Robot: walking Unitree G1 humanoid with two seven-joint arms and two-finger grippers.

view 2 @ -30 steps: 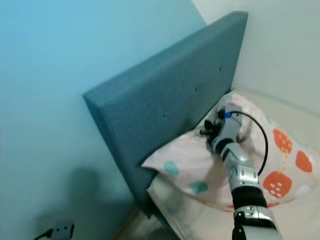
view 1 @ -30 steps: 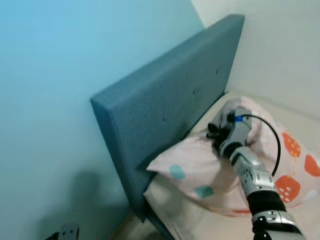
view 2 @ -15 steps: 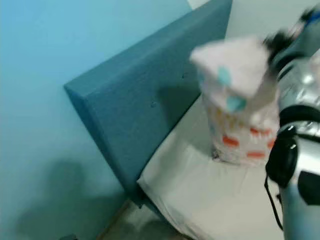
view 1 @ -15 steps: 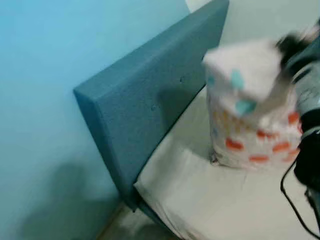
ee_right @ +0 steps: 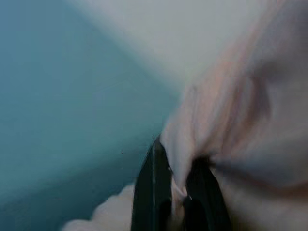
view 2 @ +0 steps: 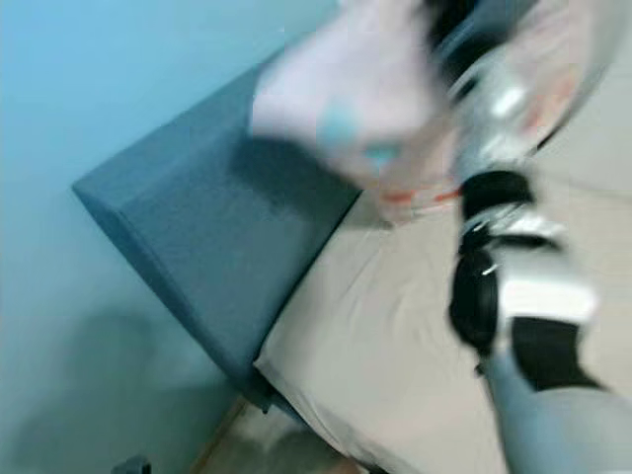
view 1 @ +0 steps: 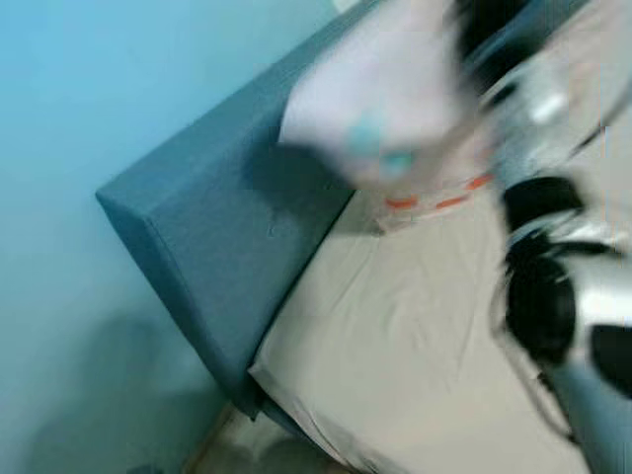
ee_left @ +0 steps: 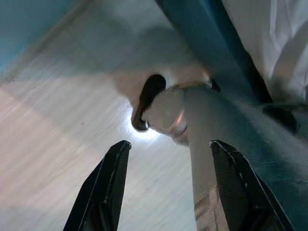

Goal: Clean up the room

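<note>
Blue wall [view 1: 89, 89] is sitting at far left with the teal padded headboard [view 1: 207, 257] beside it, while the left end effector [ee_left: 166, 192], fingers spread apart and empty, is hanging over the floor [ee_left: 57, 120] by the bed frame. Further right, the pink patterned pillow [view 1: 380, 109] is hanging lifted and blurred above the bare mattress [view 1: 395, 336], its fabric pinched between the closed fingers of the right end effector [ee_right: 175, 192]. Risk, as judged: only a fold of cloth is being held, so a fast swing could be pulling it free and dropping the pillow, or brushing it against the headboard.
</note>
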